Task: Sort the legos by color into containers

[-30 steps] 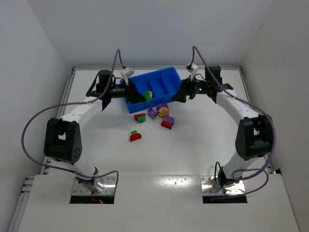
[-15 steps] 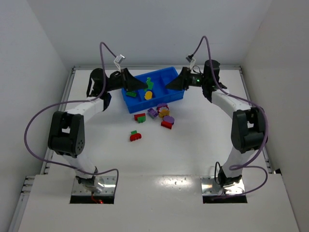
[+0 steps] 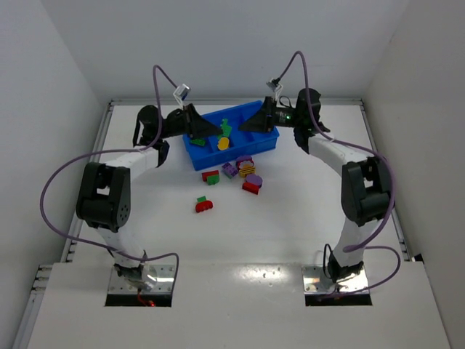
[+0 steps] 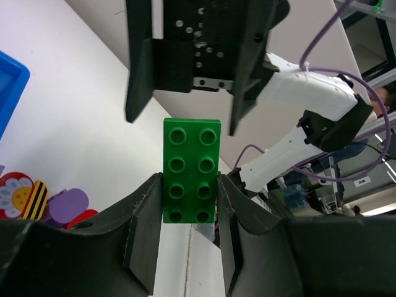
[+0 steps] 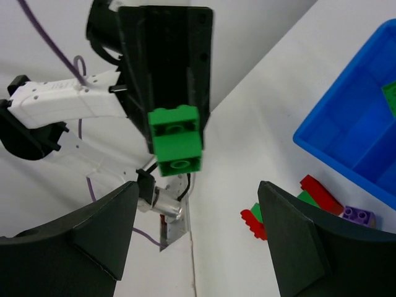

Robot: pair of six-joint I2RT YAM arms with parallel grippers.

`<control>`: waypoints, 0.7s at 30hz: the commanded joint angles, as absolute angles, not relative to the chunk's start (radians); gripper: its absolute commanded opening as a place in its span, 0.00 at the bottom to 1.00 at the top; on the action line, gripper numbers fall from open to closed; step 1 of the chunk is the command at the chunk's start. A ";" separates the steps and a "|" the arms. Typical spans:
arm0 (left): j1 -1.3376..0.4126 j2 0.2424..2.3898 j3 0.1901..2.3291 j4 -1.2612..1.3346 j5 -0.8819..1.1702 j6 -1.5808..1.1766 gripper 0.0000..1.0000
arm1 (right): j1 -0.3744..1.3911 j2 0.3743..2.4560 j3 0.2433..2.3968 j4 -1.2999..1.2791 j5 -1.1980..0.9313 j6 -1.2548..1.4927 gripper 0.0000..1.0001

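Observation:
My left gripper (image 3: 216,131) hangs over the left end of the blue tray (image 3: 266,145) and is shut on a green two-by-four lego (image 4: 190,170), which sticks out beyond its fingertips. My right gripper (image 5: 198,241) faces it from the right with its jaws open and empty; the green lego (image 5: 176,140) floats just ahead of them. In the tray lie a yellow lego (image 3: 223,143) and a green piece (image 5: 390,96). Loose red, green, purple and yellow legos (image 3: 247,169) lie on the table in front of the tray.
A red and green pair (image 3: 204,205) lies apart, nearer the arm bases. Another red and green lego (image 3: 211,176) sits left of the cluster, a red one (image 3: 251,187) at its right. White walls close in the table on three sides.
Both grippers lifted and swung inward over the tray until they face each other tip to tip. The left one has kept the green lego. The right jaws have narrowed a little.

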State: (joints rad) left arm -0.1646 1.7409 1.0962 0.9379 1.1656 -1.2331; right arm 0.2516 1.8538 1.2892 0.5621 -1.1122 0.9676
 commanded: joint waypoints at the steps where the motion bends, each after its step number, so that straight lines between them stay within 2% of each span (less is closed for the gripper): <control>1: -0.158 1.764 1.117 0.997 1.178 -1.241 0.16 | 0.270 1.845 1.335 0.657 -1.144 0.985 0.79; 12: -0.167 1.813 1.180 1.032 1.209 -1.259 0.16 | 0.299 1.845 1.324 0.583 -1.144 0.930 0.81; 21: -0.176 1.822 1.180 1.043 1.238 -1.270 0.16 | 0.327 1.907 1.407 0.551 -1.103 0.905 0.82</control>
